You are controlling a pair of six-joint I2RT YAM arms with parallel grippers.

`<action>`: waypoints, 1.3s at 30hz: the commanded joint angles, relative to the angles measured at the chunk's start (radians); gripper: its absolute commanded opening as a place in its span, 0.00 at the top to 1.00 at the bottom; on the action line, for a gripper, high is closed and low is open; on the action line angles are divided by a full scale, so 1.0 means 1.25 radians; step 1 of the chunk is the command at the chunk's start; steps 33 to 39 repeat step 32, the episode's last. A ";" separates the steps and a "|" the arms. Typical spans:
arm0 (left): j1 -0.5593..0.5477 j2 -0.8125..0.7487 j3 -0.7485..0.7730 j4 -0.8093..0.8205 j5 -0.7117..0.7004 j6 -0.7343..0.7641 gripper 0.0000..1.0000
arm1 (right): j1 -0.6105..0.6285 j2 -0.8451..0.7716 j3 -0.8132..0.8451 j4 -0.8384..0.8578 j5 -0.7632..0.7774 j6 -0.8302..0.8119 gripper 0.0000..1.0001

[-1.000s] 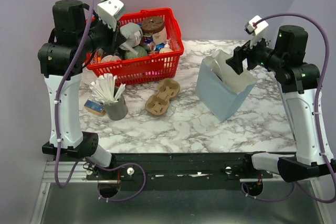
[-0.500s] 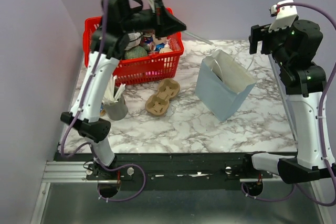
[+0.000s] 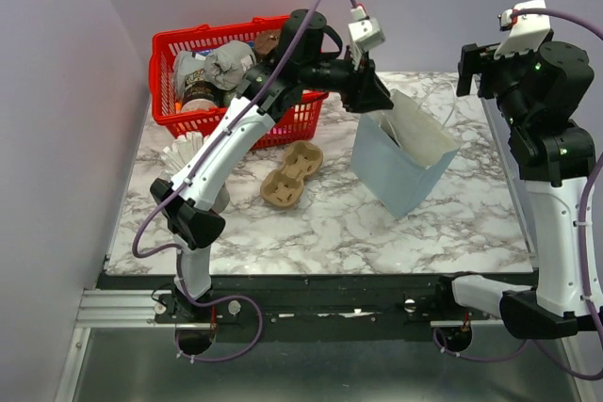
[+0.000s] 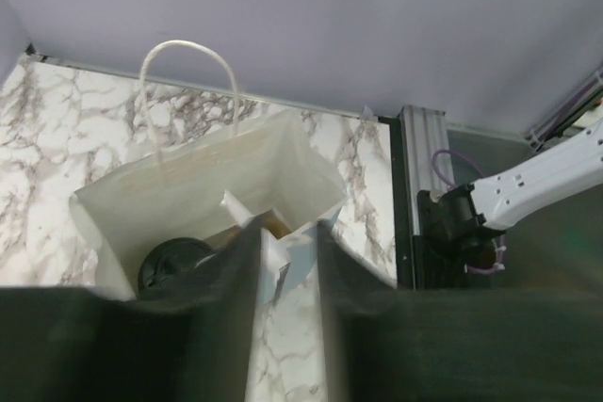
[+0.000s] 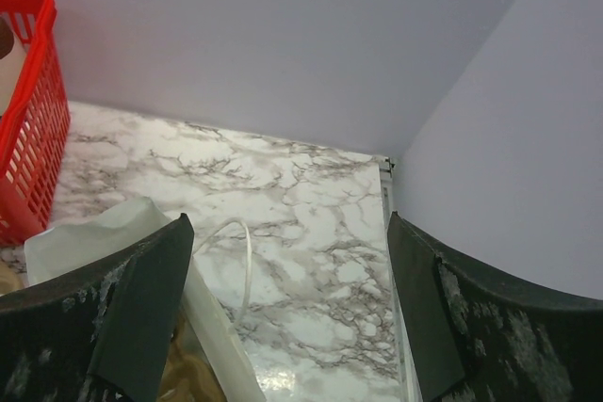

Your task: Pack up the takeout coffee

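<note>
Where left fingers (image 4: pixel 193 345) gape, coffee (image 4: pixel 174 263) below

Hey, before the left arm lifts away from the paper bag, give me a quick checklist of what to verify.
1. Left end effector open, nothing between its fingers: ok.
2. Black lid seen inside the paper bag: ok.
3. Cup upright under that lid: cannot tell, hidden.
4. Bag standing, mouth open: ok.
5. Bag handle clear of the left end effector: ok.
6. Right end effector open, apart from the bag: ok.
</note>
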 commanded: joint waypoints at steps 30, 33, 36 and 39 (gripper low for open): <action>0.270 -0.297 -0.296 0.012 -0.528 0.145 0.01 | -0.003 0.081 0.037 0.015 0.100 0.072 0.00; 0.276 -0.301 -0.306 0.011 -0.577 0.145 0.01 | -0.004 0.086 0.036 0.026 0.113 0.076 0.00; 0.276 -0.301 -0.306 0.011 -0.577 0.145 0.01 | -0.004 0.086 0.036 0.026 0.113 0.076 0.00; 0.276 -0.301 -0.306 0.011 -0.577 0.145 0.01 | -0.004 0.086 0.036 0.026 0.113 0.076 0.00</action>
